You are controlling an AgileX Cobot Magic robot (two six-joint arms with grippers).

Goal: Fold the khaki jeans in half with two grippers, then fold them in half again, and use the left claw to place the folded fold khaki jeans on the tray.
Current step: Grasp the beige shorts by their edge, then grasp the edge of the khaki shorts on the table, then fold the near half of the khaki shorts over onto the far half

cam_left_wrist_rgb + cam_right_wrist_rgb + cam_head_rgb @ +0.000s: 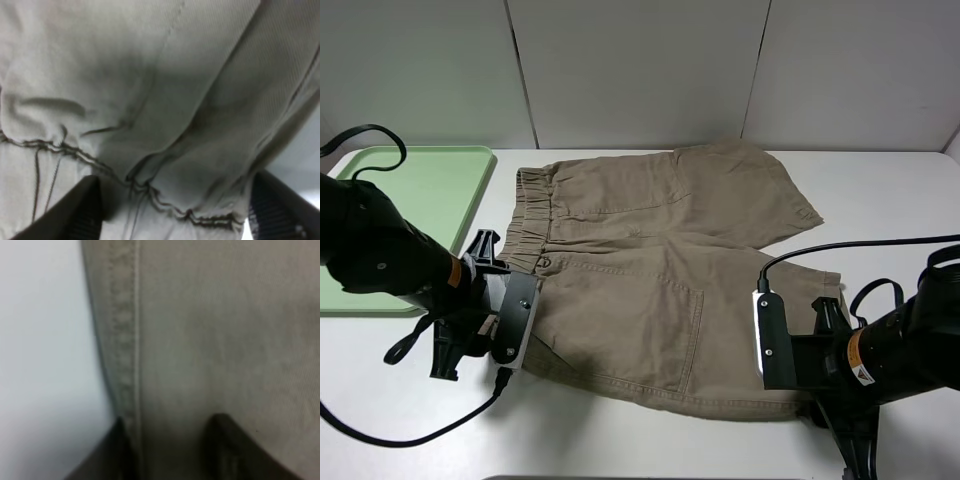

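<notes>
I find the khaki jeans [650, 270] spread flat on the counter [880, 190], just beside the tray [440, 190]. Left claw [175, 202] stands apart, astride the near waistband corner. Right claw [167, 445] straddles the near leg hem; I cannot tell whether it pinches.

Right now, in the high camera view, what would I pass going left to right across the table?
The mint-green tray → left gripper at the waistband → khaki shorts → right gripper at the leg hem.
</notes>
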